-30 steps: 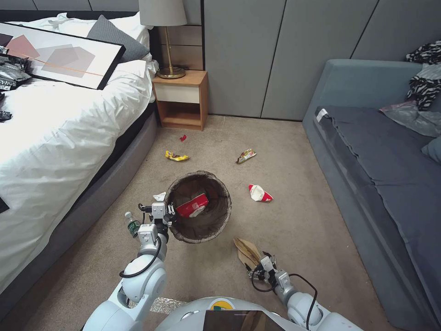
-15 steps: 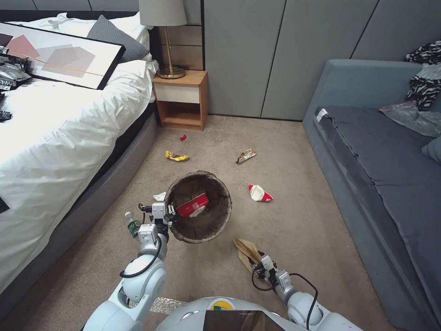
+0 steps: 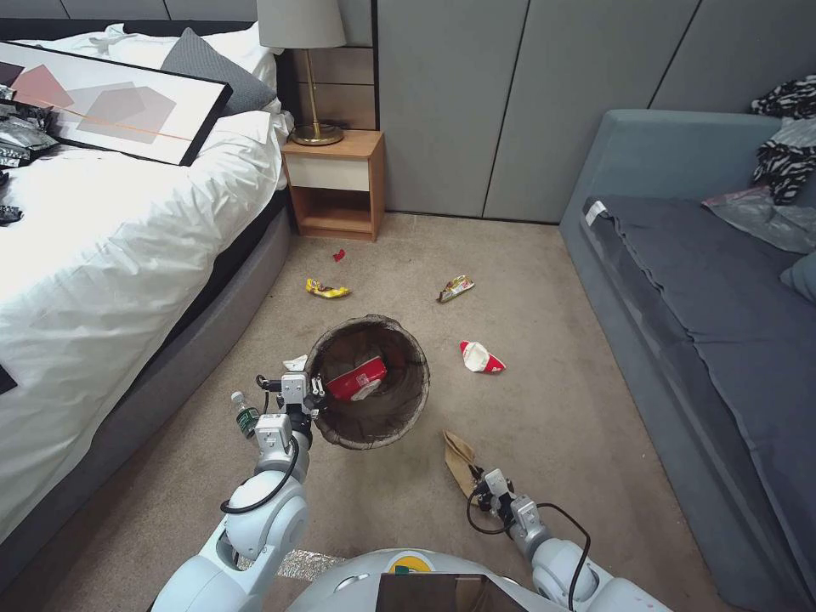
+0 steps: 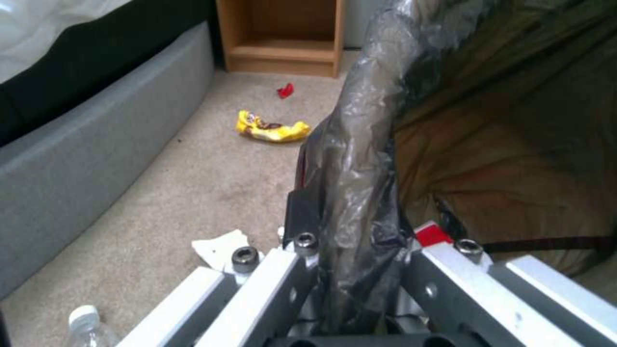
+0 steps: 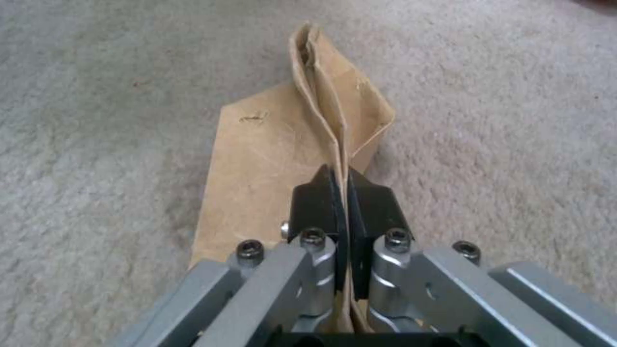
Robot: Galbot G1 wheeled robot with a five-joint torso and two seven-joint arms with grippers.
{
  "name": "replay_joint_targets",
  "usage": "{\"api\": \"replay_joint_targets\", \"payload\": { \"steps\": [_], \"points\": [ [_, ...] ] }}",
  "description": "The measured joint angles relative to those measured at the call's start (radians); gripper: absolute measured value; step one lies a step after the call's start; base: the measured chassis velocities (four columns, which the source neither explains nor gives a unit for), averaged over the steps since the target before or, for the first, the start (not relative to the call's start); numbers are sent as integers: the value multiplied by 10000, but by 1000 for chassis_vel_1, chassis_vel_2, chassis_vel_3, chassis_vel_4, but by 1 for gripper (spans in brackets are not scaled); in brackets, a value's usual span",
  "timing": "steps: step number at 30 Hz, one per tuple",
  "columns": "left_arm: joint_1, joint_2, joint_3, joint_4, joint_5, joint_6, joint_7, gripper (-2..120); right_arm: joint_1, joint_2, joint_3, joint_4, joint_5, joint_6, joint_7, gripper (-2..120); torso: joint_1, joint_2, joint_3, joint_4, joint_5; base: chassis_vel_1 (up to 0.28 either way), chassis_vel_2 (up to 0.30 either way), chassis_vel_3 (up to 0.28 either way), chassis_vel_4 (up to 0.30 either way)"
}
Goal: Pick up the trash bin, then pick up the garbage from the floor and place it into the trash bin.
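Note:
The trash bin (image 3: 420, 371), lined with a dark bag, sits in the middle of the carpet with a red-and-white box (image 3: 357, 378) inside. My left gripper (image 3: 308, 399) is shut on its near-left rim; the left wrist view shows the bag-wrapped rim (image 4: 350, 159) clamped in the left gripper (image 4: 352, 250). My right gripper (image 3: 483, 490) is shut on the tan paper bag (image 3: 459, 452), pinching its upright fold (image 5: 321, 96) in the right gripper (image 5: 341, 193). Garbage on the floor: a yellow wrapper (image 3: 327, 290), a colourful wrapper (image 3: 456, 288), a crushed cup (image 3: 481, 358), a red scrap (image 3: 339, 254), tissue (image 3: 295, 363) and a bottle (image 3: 245, 415).
A white bed (image 3: 102, 255) runs along the left and a grey-blue sofa (image 3: 705, 289) along the right. A wooden nightstand (image 3: 336, 183) with a lamp stands at the back wall. A silver sheet (image 3: 297, 563) lies beside my base.
The paper bag has gone from spread flat to a narrower upright fold in the right gripper, which has shifted slightly. The left arm and bin have stayed put.

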Motion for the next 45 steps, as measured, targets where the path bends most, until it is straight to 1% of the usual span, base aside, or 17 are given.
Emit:
{"api": "replay_joint_targets", "payload": {
  "steps": [5, 10, 14, 15, 18, 19, 21, 23, 25, 29, 31, 32, 34, 36, 39, 40, 45],
  "points": [
    [-14, 2, 17, 0, -11, 1, -3, 2, 10, 12, 76, 17, 1, 0, 73, 0, 0, 0, 0, -1, 0, 0, 0, 0, 0],
    [-12, 6, 90, 6, -43, 18, -4, 2, -62, -9, 597, 459, -16, -41, 462, 0, 0, 0, 0, -1, 1, 0, 0, 0, 0],
    [12, 63, 213, 5, -178, 104, 16, 2, -106, -65, 1790, 1621, -81, -283, 1165, 0, 0, 0, 0, 0, -2, 0, 0, 0, 0],
    [12, 63, 213, 5, -178, 104, 16, 2, -106, -65, 1790, 1621, -81, -283, 1165, 0, 0, 0, 0, 0, -2, 0, 0, 0, 0],
    [24, 104, 354, 52, -200, 158, 58, 2, 102, -149, 2692, 2962, 21, -520, 1888, 0, 0, 0, 0, 0, -1, 0, 0, 0, 0],
    [24, 104, 354, 52, -200, 158, 58, 2, 102, -149, 2692, 2962, 21, -520, 1888, 0, 0, 0, 0, 0, -1, 0, 0, 0, 0],
    [0, 110, 432, 103, -241, 202, 64, 2, 266, -225, 3036, 3767, 250, -683, 2219, 0, 0, 0, 0, 1, -3, 0, 0, 0, 0],
    [-15, 113, 458, 113, -277, 228, 65, 2, 314, -239, 3135, 4005, 290, -722, 2307, 0, 0, 0, 0, 1, -2, 0, 0, 0, 0],
    [-62, 160, 555, 128, -508, 380, 68, 2, 500, -269, 3497, 4943, 292, -800, 2674, 0, 0, 0, 0, 0, -3, 0, 0, 0, 0],
    [-98, 254, 637, 167, -740, 525, 69, 2, 562, -266, 3735, 5542, 55, -746, 2728, 0, 0, 0, 0, 0, -2, 0, 0, 0, 0],
    [-130, 363, 727, 188, -1007, 692, 64, 2, 541, -283, 3926, 6352, -91, -631, 2680, 0, 0, 0, 0, -1, -1, 0, 0, 0, 0],
    [-130, 363, 727, 188, -1007, 692, 64, 2, 541, -283, 3926, 6352, -91, -631, 2680, 0, 0, 0, 0, -1, -1, 0, 0, 0, 0],
    [-156, 455, 799, 199, -1199, 835, 65, 2, 472, -347, 3991, 7098, -99, -520, 2511, 0, 0, 0, 0, -1, -1, 0, 0, 0, 0],
    [-172, 482, 821, 210, -1244, 863, 65, 2, 453, -366, 3991, 7282, -99, -495, 2459, 0, 0, 0, 0, -1, -2, 0, 0, 0, 0],
    [-298, 589, 899, 258, -1448, 1000, 45, 2, 349, -593, 3851, 8237, -60, -280, 2013, 0, 0, 0, 0, -1, -1, 0, 0, 0, 0],
    [-298, 589, 899, 258, -1448, 1000, 45, 2, 349, -593, 3851, 8237, -60, -280, 2013, 0, 0, 0, 0, -1, -1, 0, 0, 0, 0],
    [-383, 603, 1085, 261, -1672, 1208, -21, 2, 214, -1211, 3465, 9180, 138, 51, 1064, 0, 0, 0, 0, -1, -2, 0, 0, 0, 0]
  ]
}}
